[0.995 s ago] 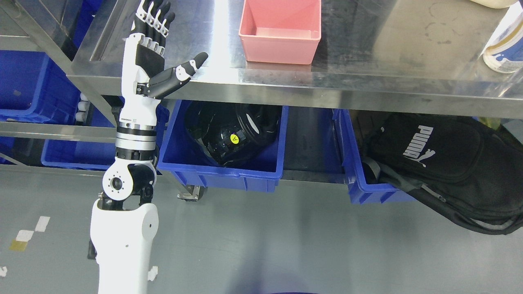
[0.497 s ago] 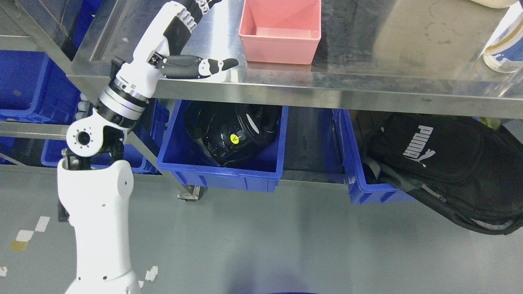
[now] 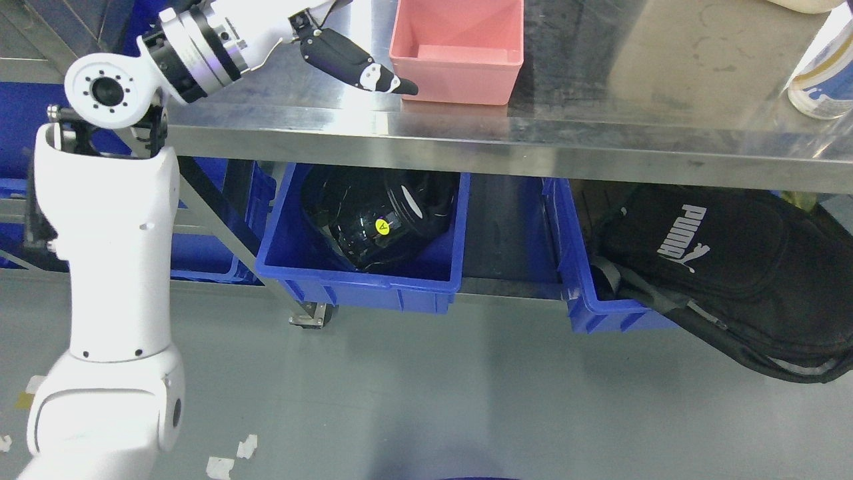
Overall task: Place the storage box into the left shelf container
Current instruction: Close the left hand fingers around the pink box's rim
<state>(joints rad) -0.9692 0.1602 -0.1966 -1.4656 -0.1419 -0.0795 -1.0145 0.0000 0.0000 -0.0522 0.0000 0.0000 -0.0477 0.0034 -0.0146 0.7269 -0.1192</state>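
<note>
As the robot's left arm reaches up from the lower left over the steel table, its left hand sits just left of the pink storage box, thumb tip touching or nearly touching the box's near-left corner; the other fingers run off the top edge, so whether the hand is spread or curled can't be told, and it holds nothing that shows. The box stands upright and empty on the tabletop, near the front edge. Below the box, on the lower shelf, a blue bin holds a black helmet; right of that, a 2nd blue bin is stuffed w/ a black backpack. Far right of the box, a white container stands on the table. Risks, judged from here: a thumb-only nudge could shove the box sideways or off the front lip instead of gripping it; and the helmet already fills much of the left bin, so the box may tilt or fail to seat. Right arm not in shot.
</note>
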